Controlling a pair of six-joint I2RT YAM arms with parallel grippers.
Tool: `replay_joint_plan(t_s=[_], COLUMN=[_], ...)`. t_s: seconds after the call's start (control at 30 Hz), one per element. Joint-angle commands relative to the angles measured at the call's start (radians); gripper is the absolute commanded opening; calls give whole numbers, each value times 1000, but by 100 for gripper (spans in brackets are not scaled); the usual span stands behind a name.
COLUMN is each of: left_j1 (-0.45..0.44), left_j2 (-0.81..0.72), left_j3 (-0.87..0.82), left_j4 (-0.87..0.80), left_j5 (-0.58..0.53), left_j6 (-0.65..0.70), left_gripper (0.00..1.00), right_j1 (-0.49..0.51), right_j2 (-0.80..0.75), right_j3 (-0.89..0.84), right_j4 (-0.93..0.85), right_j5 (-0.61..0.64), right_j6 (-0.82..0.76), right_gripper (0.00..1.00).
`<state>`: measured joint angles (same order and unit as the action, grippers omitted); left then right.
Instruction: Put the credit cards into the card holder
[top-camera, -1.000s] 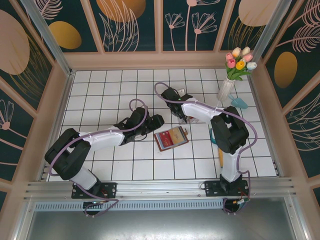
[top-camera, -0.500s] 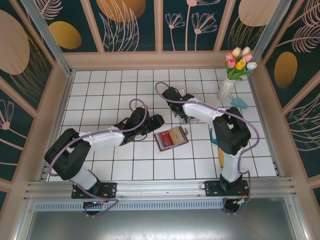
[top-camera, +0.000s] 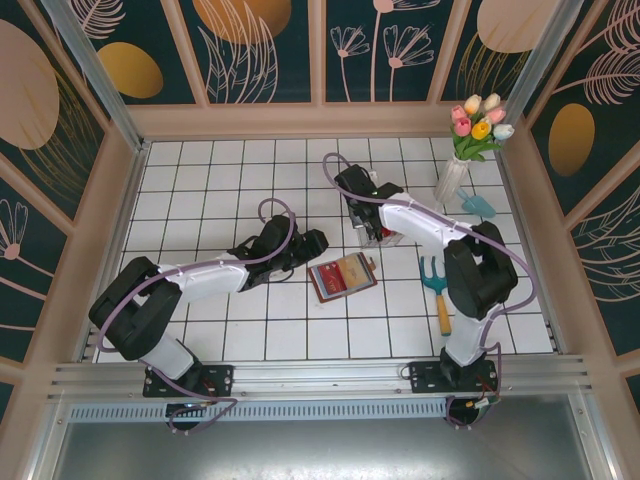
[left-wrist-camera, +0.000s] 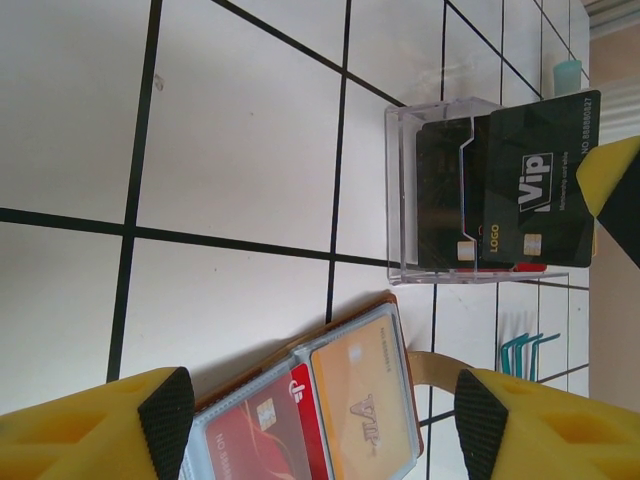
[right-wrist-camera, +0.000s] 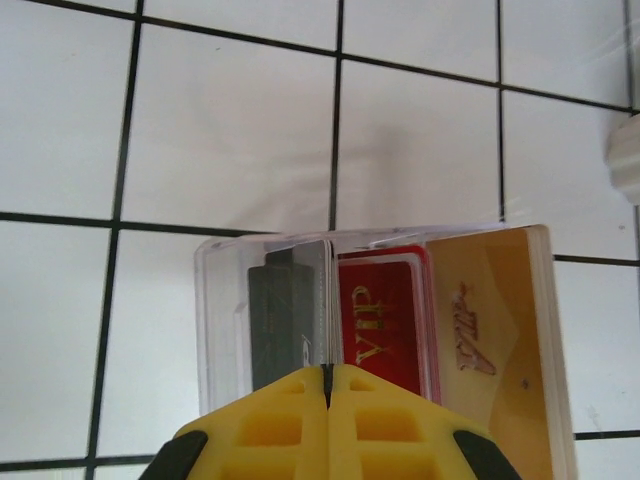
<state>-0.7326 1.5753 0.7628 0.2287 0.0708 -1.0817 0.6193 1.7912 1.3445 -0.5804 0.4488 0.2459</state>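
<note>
The brown card holder (top-camera: 343, 276) lies open on the tiles, with a red card (left-wrist-camera: 255, 435) and an orange card (left-wrist-camera: 365, 395) in its clear slots. My left gripper (left-wrist-camera: 320, 428) hovers open by its back left corner, holding nothing. My right gripper (right-wrist-camera: 328, 372) is shut on the top edge of a black credit card (left-wrist-camera: 545, 180), which stands partly raised out of the clear plastic tray (left-wrist-camera: 400, 190). More credit cards stand in that tray: black (right-wrist-camera: 280, 320), red (right-wrist-camera: 385, 330) and gold (right-wrist-camera: 490, 340).
A teal garden fork with a yellow handle (top-camera: 437, 285) lies right of the card holder. A vase of tulips (top-camera: 470, 140) and a small blue trowel (top-camera: 480, 205) stand at the far right. Wooden walls ring the tiled floor.
My right gripper has shut on the black card. Its arm has swung to the right, uncovering the garden fork. The left arm has stayed put.
</note>
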Motion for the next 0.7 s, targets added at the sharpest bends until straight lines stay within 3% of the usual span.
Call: replay_joint_plan(t_s=[0.0,0.13,0.4,0.53,0.67], left_j1=[12,51,117,125,127], left_j2=[-29,-47,-36,-4,31], left_j3=[-5,-41,-46,-2,23], left_j4=[44,179,527,597,724], left_j5=[36,148,395,464,520], left_j6=[-2,-22,-118,-131,-186], left_gripper=[72,74,81,82,82], right_j1=[-25,-67,-222,-241,-246], right_j2=[-108,-243,-466,-495,-489], right_j3=[-32,-77,-239,-266,-268], right_j4=[11,67,291,377,421], right_j5=[-136,-346,-931,-1104,-1185], right_j6=[33,71,193,249,276], right_gripper=[0,0,0,0,0])
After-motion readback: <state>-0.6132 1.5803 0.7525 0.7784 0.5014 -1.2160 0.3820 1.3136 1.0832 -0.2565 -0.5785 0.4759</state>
